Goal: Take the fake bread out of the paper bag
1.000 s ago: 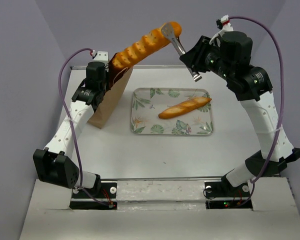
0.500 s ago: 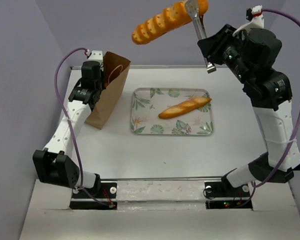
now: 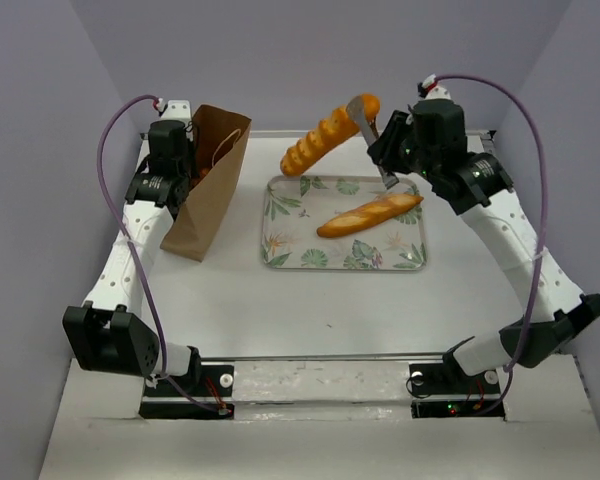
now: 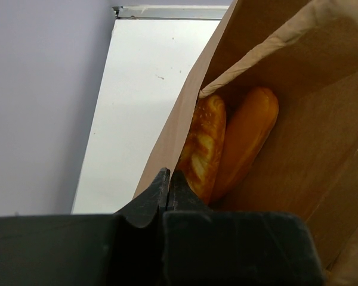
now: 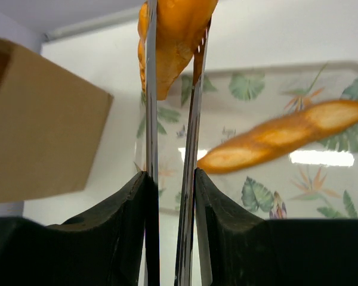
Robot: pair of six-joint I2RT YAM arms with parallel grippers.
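My right gripper (image 3: 388, 152) is shut on metal tongs (image 3: 366, 122), which clamp one end of the long scored loaf (image 3: 320, 145) in the air above the tray's far edge. In the right wrist view the tongs (image 5: 150, 119) run up from my gripper (image 5: 170, 176) to the loaf (image 5: 173, 36). A slim loaf (image 3: 370, 215) lies on the tray. My left gripper (image 3: 186, 176) is shut on the rim of the paper bag (image 3: 212, 180). In the left wrist view my gripper (image 4: 168, 179) pinches the bag (image 4: 322, 137), with two loaves (image 4: 204, 146) (image 4: 246, 140) inside.
A leaf-patterned tray (image 3: 280, 258) sits at the table's middle, right of the bag; it also shows in the right wrist view (image 5: 256, 179) with the slim loaf (image 5: 286, 143). The bag (image 5: 42, 143) stands left of the tray. Grey walls close in on three sides.
The right arm lifted the long loaf out of the bag and high up, then brought it down toward the tray. The left arm shifted slightly left, still holding the bag.
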